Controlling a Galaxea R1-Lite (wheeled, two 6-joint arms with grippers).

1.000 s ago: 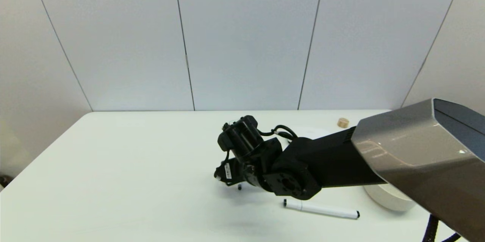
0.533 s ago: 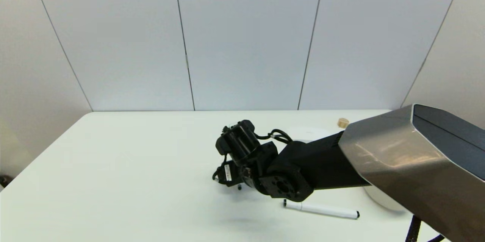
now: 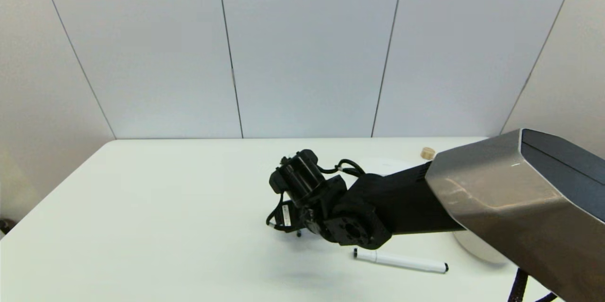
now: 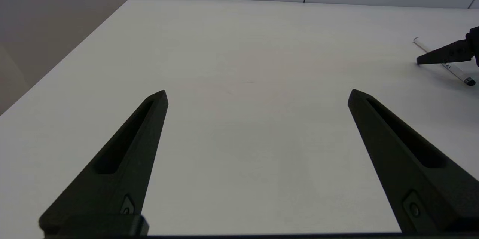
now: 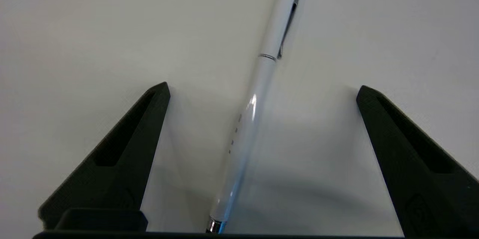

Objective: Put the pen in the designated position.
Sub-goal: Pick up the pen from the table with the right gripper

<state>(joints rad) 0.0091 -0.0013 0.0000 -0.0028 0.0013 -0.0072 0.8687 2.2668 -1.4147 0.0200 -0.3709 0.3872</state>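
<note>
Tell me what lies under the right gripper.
Under the open right gripper, between its jaws, lies the thin white pen on the white table. Its lower end is hidden.

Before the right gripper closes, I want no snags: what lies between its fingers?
Only the pen, lying on the bare table between the right gripper's open fingers, touching neither; the right wrist view shows it.

The pen (image 5: 258, 82) was a slim white barrel with a metal ring around its middle, a clip along the capped half, a grey end cap and a chrome tip at the opposite end. A row of tiny marks ran along the lower barrel. It lay flat on the white table, untouched, between two spread black fingers. In the head view only its dark tip (image 3: 298, 233) showed; in the left wrist view it appeared far off (image 4: 445, 64).
</note>
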